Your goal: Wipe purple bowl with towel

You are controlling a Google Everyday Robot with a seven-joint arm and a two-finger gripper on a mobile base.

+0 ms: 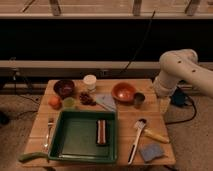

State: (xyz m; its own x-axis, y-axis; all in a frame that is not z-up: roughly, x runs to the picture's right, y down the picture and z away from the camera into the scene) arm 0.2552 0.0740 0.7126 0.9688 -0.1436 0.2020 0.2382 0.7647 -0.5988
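Note:
The purple bowl [63,87] sits at the table's back left, upright, with a dark inside. The towel [106,101], a pale grey-blue folded cloth, lies flat near the middle of the table, between the purple bowl and the orange bowl [123,91]. My white arm [177,67] comes in from the right. My gripper [164,103] hangs at the table's right edge, right of the orange bowl and far from both the towel and the purple bowl. It holds nothing that I can see.
A green tray [75,137] with a brown bar [101,132] fills the front. A white cup [90,81], a dark cup [139,100], an orange fruit [54,101], a brush [137,134], a blue-grey sponge [149,151] and a fork [49,131] lie around.

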